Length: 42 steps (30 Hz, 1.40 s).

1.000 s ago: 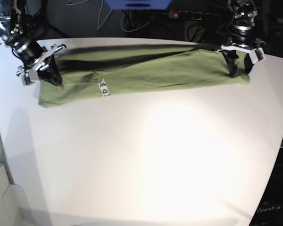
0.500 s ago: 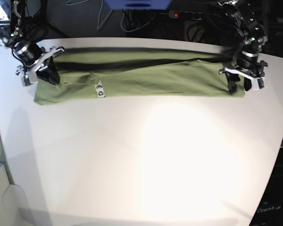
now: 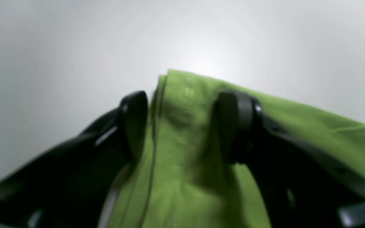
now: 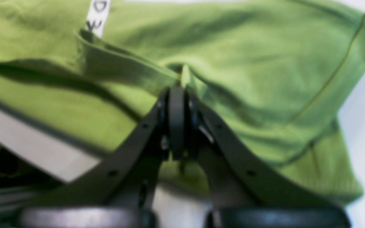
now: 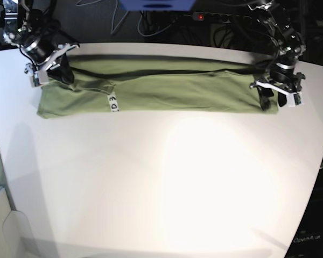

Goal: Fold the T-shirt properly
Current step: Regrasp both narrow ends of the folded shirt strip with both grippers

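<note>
I saw one T-shirt point(image 5: 167, 91) lying as a long band across the far side of the counter point(image 5: 167, 183), long axis left to right. Its single white tag point(image 5: 114, 103) faced near. The right gripper point(image 4: 176, 95) pinched cloth, a detail only its wrist view showed; the left gripper point(image 3: 182, 126) stood wide, straddling the hem.

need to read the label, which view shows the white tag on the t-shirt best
The base view: the white tag lies whole and fairly sharp on the T-shirt, with dark marks visible. The right wrist view shows only a blurred strip of the tag, cut off at the top edge. The left wrist view shows cloth but no tag.
</note>
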Each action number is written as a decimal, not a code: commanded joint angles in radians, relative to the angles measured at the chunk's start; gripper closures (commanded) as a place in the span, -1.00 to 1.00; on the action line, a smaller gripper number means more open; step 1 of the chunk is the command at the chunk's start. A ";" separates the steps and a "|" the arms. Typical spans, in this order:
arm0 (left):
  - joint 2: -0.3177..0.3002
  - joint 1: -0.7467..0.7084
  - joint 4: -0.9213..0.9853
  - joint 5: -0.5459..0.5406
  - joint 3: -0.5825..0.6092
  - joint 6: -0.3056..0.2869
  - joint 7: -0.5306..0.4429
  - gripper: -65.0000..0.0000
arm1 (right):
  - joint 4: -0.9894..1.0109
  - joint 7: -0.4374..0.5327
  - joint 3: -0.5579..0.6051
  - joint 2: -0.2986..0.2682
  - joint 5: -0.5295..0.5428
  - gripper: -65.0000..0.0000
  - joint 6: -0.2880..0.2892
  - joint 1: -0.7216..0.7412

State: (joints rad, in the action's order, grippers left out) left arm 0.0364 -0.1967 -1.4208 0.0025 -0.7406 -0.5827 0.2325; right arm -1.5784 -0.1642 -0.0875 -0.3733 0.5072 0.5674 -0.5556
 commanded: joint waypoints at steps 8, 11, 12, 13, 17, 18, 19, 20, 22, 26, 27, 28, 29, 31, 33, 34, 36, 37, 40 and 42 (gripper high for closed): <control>-0.007 0.007 -0.016 -0.014 -0.006 -0.004 -0.020 -0.05 | -0.010 0.015 -0.007 -0.013 0.011 0.40 -0.001 -0.013; -0.007 0.007 -0.016 -0.014 -0.006 -0.003 -0.018 -0.05 | -0.010 0.015 -0.007 -0.010 0.011 0.20 -0.001 -0.013; -0.005 0.007 -0.016 -0.014 -0.006 -0.003 -0.018 -0.05 | -0.010 0.015 -0.007 -0.010 0.011 0.16 -0.001 -0.013; -0.003 0.007 -0.016 -0.014 -0.006 -0.003 -0.018 -0.05 | -0.014 0.015 -0.007 -0.010 0.011 0.13 -0.001 -0.013; 0.000 0.001 -0.015 -0.023 -0.007 -0.007 -0.020 -0.04 | -0.017 0.015 -0.008 -0.010 0.012 0.11 -0.001 -0.011; 0.000 0.001 -0.015 -0.023 -0.007 -0.010 -0.020 -0.04 | -0.017 0.015 -0.010 -0.013 0.012 0.11 -0.001 -0.011; -0.002 0.001 -0.015 -0.023 -0.007 -0.010 -0.020 -0.04 | -0.017 0.015 -0.014 -0.013 0.012 0.11 -0.001 -0.011; -0.003 0.001 -0.015 -0.023 -0.007 -0.010 -0.020 -0.01 | -0.017 0.015 -0.016 -0.014 0.012 0.11 -0.001 -0.011; -0.005 0.003 -0.015 -0.022 -0.007 -0.010 -0.020 0.09 | -0.018 0.016 -0.019 -0.026 0.012 0.11 -0.001 -0.011; -0.005 0.006 -0.015 -0.016 -0.007 -0.010 -0.020 0.11 | -0.018 0.013 -0.024 -0.043 0.012 0.11 -0.001 -0.002; -0.005 0.006 -0.015 -0.016 -0.007 -0.007 -0.020 0.11 | -0.018 0.013 -0.024 -0.045 0.012 0.11 -0.001 -0.001; -0.005 0.006 -0.015 -0.016 -0.007 -0.007 -0.020 0.11 | -0.018 0.013 -0.031 -0.045 0.012 0.12 -0.001 -0.001; -0.005 0.006 -0.015 -0.016 -0.007 -0.006 -0.020 0.11 | -0.018 0.013 -0.042 -0.049 0.012 0.13 -0.001 -0.001; -0.005 0.006 -0.015 -0.016 -0.007 -0.006 -0.020 0.11 | -0.017 0.013 -0.053 -0.054 0.012 0.13 -0.001 0.018; -0.005 0.006 -0.015 -0.016 -0.007 -0.004 -0.020 0.11 | -0.014 0.012 -0.053 -0.057 0.012 0.14 -0.001 0.035; -0.005 0.004 -0.015 -0.016 -0.007 -0.004 -0.020 0.11 | -0.007 0.012 -0.059 -0.059 0.012 0.14 -0.001 0.039; -0.005 0.004 -0.016 -0.016 -0.007 -0.004 -0.020 0.11 | 0.016 0.012 -0.071 -0.059 0.012 0.14 -0.001 0.065; -0.005 0.003 -0.016 -0.016 -0.007 -0.004 -0.020 0.11 | 0.029 0.012 -0.070 -0.059 0.012 0.17 -0.001 0.078; -0.005 -0.001 -0.016 -0.016 -0.007 -0.004 -0.020 0.11 | 0.077 0.012 -0.068 -0.059 0.012 0.40 -0.001 0.099; -0.005 -0.002 -0.024 -0.016 -0.009 -0.004 -0.020 0.11 | 0.112 0.012 -0.067 -0.054 0.012 0.60 -0.001 0.121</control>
State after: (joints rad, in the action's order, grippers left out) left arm 0.0387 -0.2020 -1.4220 -0.0006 -0.7467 -0.5827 0.2359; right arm -1.4517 -0.1818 -0.1478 -0.4126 0.5060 0.5674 -0.4404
